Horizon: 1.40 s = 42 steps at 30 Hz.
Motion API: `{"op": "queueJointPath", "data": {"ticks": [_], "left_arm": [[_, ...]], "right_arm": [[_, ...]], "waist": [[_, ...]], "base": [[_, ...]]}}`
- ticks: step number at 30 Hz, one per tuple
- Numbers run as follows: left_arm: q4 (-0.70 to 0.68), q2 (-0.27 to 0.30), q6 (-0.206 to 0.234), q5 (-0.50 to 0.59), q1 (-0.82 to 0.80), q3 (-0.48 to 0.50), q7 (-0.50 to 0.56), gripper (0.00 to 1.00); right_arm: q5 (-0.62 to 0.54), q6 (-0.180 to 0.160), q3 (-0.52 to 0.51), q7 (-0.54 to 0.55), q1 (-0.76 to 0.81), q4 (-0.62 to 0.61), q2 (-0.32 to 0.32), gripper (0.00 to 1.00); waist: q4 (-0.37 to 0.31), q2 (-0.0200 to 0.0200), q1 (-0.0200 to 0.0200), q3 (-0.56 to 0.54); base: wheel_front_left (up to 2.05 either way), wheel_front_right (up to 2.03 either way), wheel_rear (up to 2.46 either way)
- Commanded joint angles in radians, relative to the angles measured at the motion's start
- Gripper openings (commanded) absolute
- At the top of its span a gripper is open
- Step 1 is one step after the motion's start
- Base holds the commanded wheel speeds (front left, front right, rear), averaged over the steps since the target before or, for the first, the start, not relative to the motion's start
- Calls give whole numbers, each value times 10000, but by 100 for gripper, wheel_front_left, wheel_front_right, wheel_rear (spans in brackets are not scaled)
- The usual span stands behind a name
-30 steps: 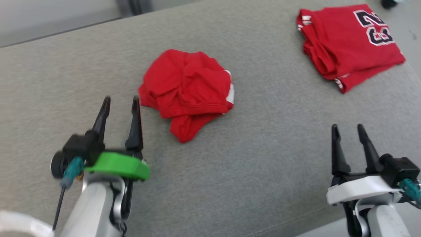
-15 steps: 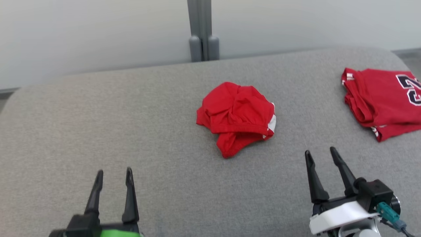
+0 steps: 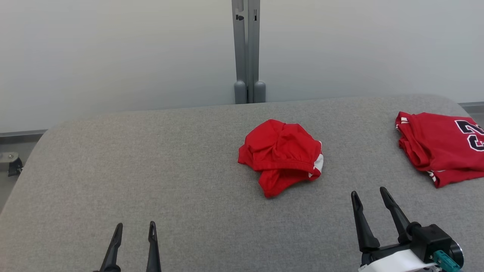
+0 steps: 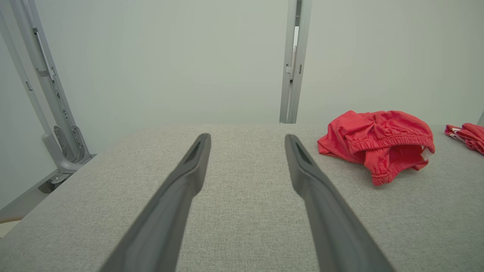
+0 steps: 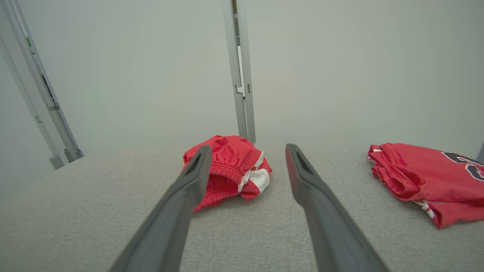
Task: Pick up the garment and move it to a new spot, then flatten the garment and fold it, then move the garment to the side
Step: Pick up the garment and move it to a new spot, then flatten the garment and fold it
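Note:
A crumpled red garment (image 3: 281,155) with a white patch lies in a heap near the middle of the grey padded table (image 3: 151,170). My left gripper (image 3: 136,226) is open and empty, low at the front left, well short of the heap. The right gripper (image 3: 368,192) is open too, just to the front right of the garment without touching it. In the left wrist view the garment (image 4: 378,141) sits to the right of the open left gripper (image 4: 246,138). From the right wrist, the garment (image 5: 230,158) lies partly behind the left finger of the open right gripper (image 5: 247,146).
A folded red jersey (image 3: 442,145) with dark numbers lies at the table's right end, also in the right wrist view (image 5: 423,170). A grey upright post (image 3: 247,53) stands against the pale wall behind the table. A frame foot (image 3: 11,162) shows at far left.
The head camera has tilted up, bringing the wall and post into view. My left gripper has drawn back from the garment's left edge toward the table's front. The garment lies as before.

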Motion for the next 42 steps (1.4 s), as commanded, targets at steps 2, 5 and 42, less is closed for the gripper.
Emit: {"op": "queueJointPath", "data": {"ticks": [2,5,42], "left_arm": [[-30,10,20,88,128,-44,0,100],[-60,10,59,108,77,-114,0,100],[-90,8,58,425,-504,-190,-1,100]], "right_arm": [[-45,0,-32,-19,155,-37,-27,100],[-82,0,-40,-19,158,-38,-27,100],[74,0,-206,-19,-146,196,-27,100]], "waist": [[-20,-1,1,8],[-33,-1,1,38],[-236,-1,1,338]], "base": [[0,0,0],[0,0,0],[0,0,0]]}}
